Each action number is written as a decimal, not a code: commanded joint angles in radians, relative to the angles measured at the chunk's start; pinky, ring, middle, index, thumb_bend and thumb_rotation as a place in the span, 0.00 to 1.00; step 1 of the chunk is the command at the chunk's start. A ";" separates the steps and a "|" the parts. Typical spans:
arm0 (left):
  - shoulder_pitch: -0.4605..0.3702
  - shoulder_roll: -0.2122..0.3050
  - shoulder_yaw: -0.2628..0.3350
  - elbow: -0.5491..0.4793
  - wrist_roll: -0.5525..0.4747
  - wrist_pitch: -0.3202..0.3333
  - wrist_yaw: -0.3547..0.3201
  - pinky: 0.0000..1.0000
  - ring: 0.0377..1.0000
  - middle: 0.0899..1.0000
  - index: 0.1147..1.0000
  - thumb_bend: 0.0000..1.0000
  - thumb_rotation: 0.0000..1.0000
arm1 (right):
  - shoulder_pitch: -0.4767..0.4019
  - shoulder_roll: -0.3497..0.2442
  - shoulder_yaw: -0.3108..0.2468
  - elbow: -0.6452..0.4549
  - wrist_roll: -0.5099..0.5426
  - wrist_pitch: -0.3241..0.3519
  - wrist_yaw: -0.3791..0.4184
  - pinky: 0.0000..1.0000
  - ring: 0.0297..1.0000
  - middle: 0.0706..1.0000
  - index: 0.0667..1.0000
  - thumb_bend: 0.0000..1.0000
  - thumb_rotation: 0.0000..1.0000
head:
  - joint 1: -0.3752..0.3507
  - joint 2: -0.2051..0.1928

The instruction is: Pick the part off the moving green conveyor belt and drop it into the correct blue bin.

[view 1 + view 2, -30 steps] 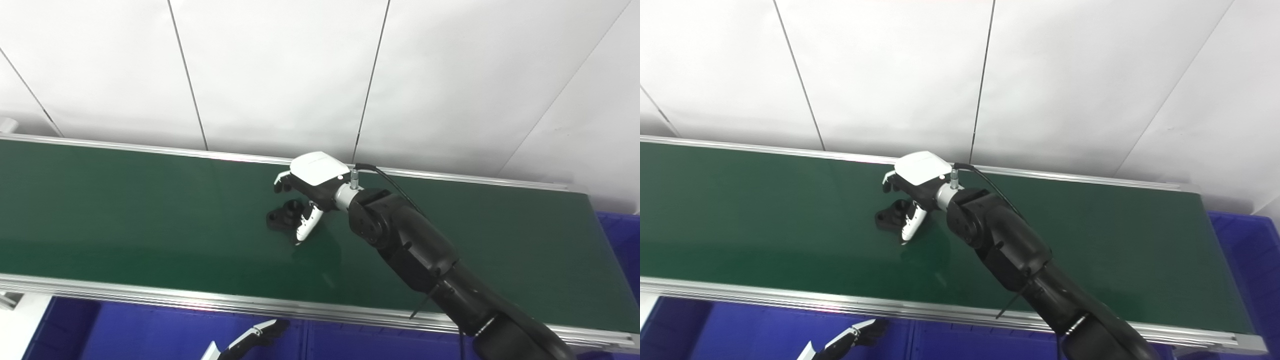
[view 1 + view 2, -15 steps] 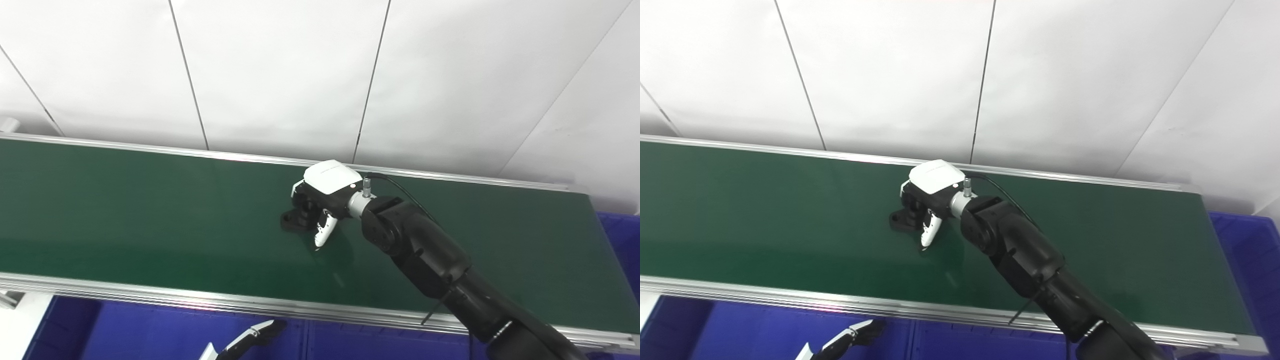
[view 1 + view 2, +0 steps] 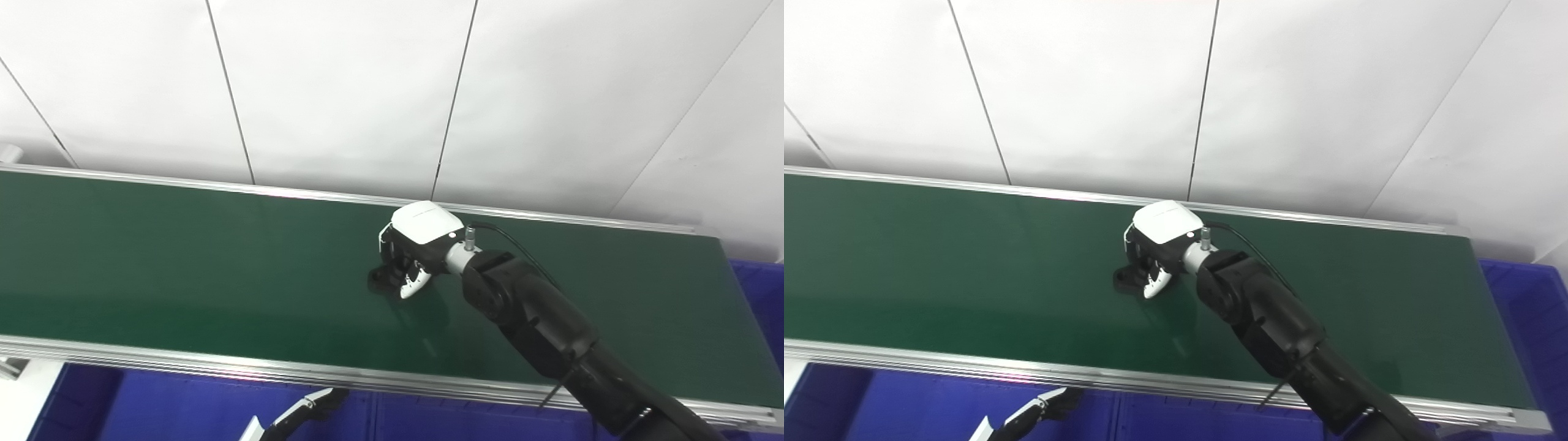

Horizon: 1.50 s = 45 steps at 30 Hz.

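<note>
Grasp step: right hand (image 3: 411, 257) is curling its fingers (image 3: 414, 282) around the black part (image 3: 1127, 280) mid-belt on the green conveyor belt (image 3: 184, 257), next needing a lift toward a blue bin (image 3: 759, 288); left hand (image 3: 294, 419), low near edge, grip state unclear.

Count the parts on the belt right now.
1. A black part sits mid-belt on the green conveyor belt, with the right hand closed around it. The fingers cover much of it; nothing else shows on the belt.
</note>
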 commanded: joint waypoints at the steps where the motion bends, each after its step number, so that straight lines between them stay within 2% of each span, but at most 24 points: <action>1: -0.003 0.012 0.000 -0.021 0.008 -0.033 0.010 0.72 0.77 0.81 0.79 0.79 0.34 | 0.018 -0.016 0.032 0.002 -0.042 -0.052 -0.006 0.29 0.37 0.48 0.49 0.51 0.00 | 0.000 0.002; 5: -0.012 0.014 -0.006 -0.016 0.008 -0.033 0.014 0.72 0.77 0.81 0.79 0.78 0.33 | 0.023 -0.025 0.042 -0.011 -0.068 -0.070 -0.028 0.28 0.37 0.49 0.47 0.51 0.00 | 0.000 0.004; 7: -0.014 0.012 -0.006 -0.013 0.013 -0.033 0.017 0.72 0.77 0.81 0.79 0.79 0.34 | 0.033 -0.026 0.030 -0.030 -0.059 -0.077 -0.039 0.28 0.37 0.48 0.48 0.51 0.00 | 0.000 0.007; 11: -0.015 0.014 -0.004 -0.017 0.009 -0.033 0.007 0.71 0.77 0.81 0.79 0.79 0.34 | 0.051 -0.028 0.001 -0.087 -0.035 -0.090 -0.044 0.26 0.36 0.46 0.50 0.51 0.00 | -0.004 0.008; 14: -0.009 0.011 0.004 -0.021 0.004 -0.033 -0.001 0.71 0.77 0.81 0.79 0.80 0.35 | 0.087 -0.025 -0.059 -0.203 0.018 -0.061 -0.029 0.28 0.37 0.47 0.49 0.51 0.00 | -0.010 0.012; 18: -0.006 0.013 0.010 -0.027 0.001 -0.033 -0.012 0.72 0.78 0.81 0.79 0.79 0.35 | 0.117 -0.023 -0.106 -0.330 0.015 -0.023 0.030 0.26 0.35 0.45 0.51 0.51 0.00 | -0.016 0.016; 21: -0.005 0.016 0.014 -0.037 -0.009 -0.033 -0.024 0.72 0.78 0.81 0.79 0.78 0.33 | 0.142 -0.020 -0.150 -0.458 0.011 0.026 0.117 0.24 0.33 0.43 0.51 0.51 0.00 | -0.019 0.023; 29: 0.009 0.025 0.033 -0.062 -0.030 -0.033 -0.052 0.73 0.79 0.81 0.79 0.78 0.33 | 0.234 -0.033 -0.257 -0.718 0.003 0.065 0.237 0.25 0.32 0.41 0.51 0.51 0.00 | -0.033 0.050; 36: 0.034 0.028 0.074 -0.097 -0.060 -0.033 -0.111 0.73 0.79 0.82 0.80 0.78 0.31 | 0.389 -0.010 -0.341 -0.857 0.021 0.076 0.260 0.26 0.32 0.43 0.52 0.51 0.00 | -0.055 0.083; 39: 0.044 0.025 0.095 -0.106 -0.063 -0.033 -0.128 0.71 0.78 0.81 0.80 0.78 0.30 | 0.512 -0.003 -0.364 -0.921 0.032 0.083 0.249 0.25 0.31 0.41 0.52 0.51 0.00 | -0.067 0.096; 41: 0.052 0.024 0.110 -0.115 -0.073 -0.033 -0.150 0.70 0.78 0.81 0.80 0.77 0.30 | 0.581 0.005 -0.377 -0.951 0.037 0.082 0.244 0.24 0.36 0.46 0.46 0.52 0.00 | -0.076 0.106; 42: 0.057 0.022 0.119 -0.119 -0.080 -0.033 -0.164 0.70 0.78 0.82 0.80 0.77 0.30 | 0.615 0.011 -0.386 -0.961 0.040 0.083 0.239 0.23 0.33 0.42 0.49 0.51 0.00 | -0.076 0.106; 45: 0.068 0.019 0.144 -0.130 -0.098 -0.033 -0.191 0.70 0.78 0.81 0.80 0.77 0.29 | 0.739 0.038 -0.410 -0.990 0.058 0.071 0.196 0.22 0.31 0.42 0.52 0.50 0.00 | -0.097 0.126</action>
